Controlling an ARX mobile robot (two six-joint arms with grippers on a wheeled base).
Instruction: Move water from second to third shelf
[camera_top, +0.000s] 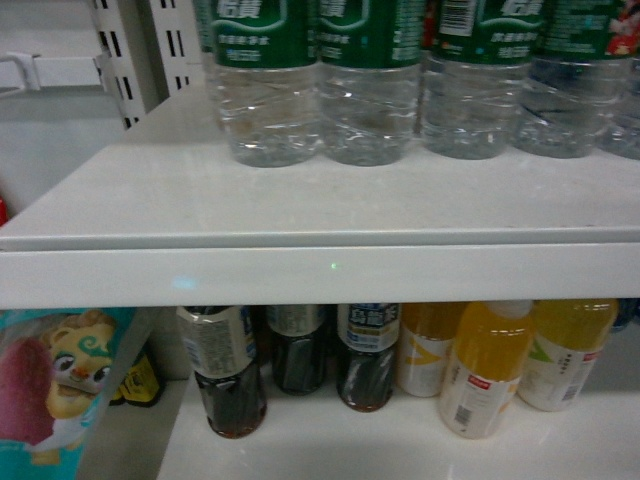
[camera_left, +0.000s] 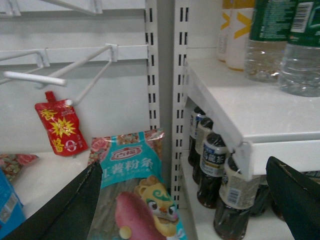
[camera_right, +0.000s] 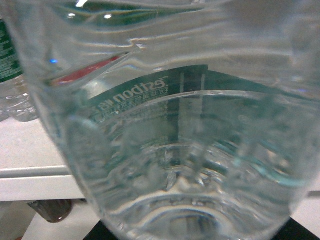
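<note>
Right pincer's jaws are mostly hidden, so I cannot tell, though the water (camera_right: 165, 125) fills its camera, probably held; left pincer (camera_left: 185, 200) hangs spread, idle.

Left black pincer (camera_left: 185, 200): dark fingers (camera_left: 65, 210) spread wide apart, nothing between them. Right pincer: fingers mostly out of sight.

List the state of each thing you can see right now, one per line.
Water bottle: filling the right wrist view, base in front of the shelf edge.
Water bottles on the shelf: upright, in a row.
Tea bottles: upright on the lower shelf.
Left gripper: open, empty.
Snack bag: resting beside the shelves.
</note>
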